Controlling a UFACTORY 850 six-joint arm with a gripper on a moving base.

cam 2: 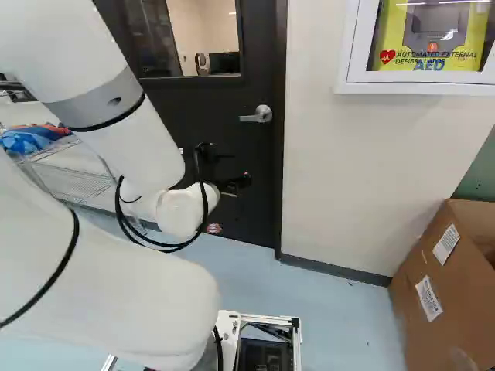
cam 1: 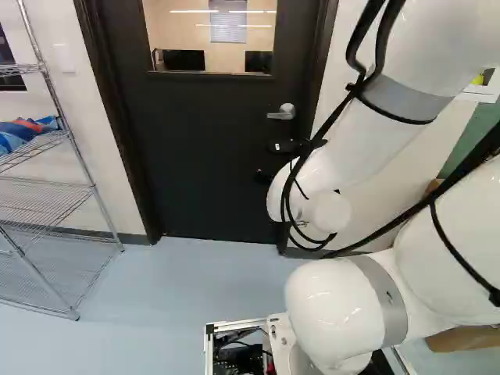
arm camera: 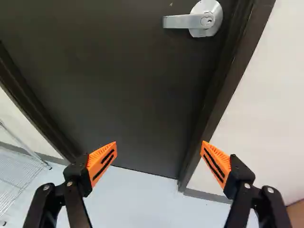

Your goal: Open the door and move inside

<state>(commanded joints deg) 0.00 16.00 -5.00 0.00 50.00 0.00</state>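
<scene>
Door [cam 1: 211, 141] sits shut in its frame [arm camera: 225, 80], ahead of the arm [cam 1: 355, 133]. Gripper [arm camera: 159, 142]: fingers wide apart, nothing held; likely spread to take the lever [arm camera: 183, 21], which is ahead of them, untouched. Lever sits near the door's edge, presumably for easy swing. Lever: smooth grey metal, straight bar. Door: flat, dark, matt. Pads [arm camera: 102, 161]: orange, wedge-shaped, ribbed.

"AUTOMATED EXTERNAL DEFIBRILLATOR", "AED" on yellow case [cam 2: 470, 35], labels [cam 2: 428, 298] (unreadable) on cardboard box [cam 2: 411, 336]
</scene>
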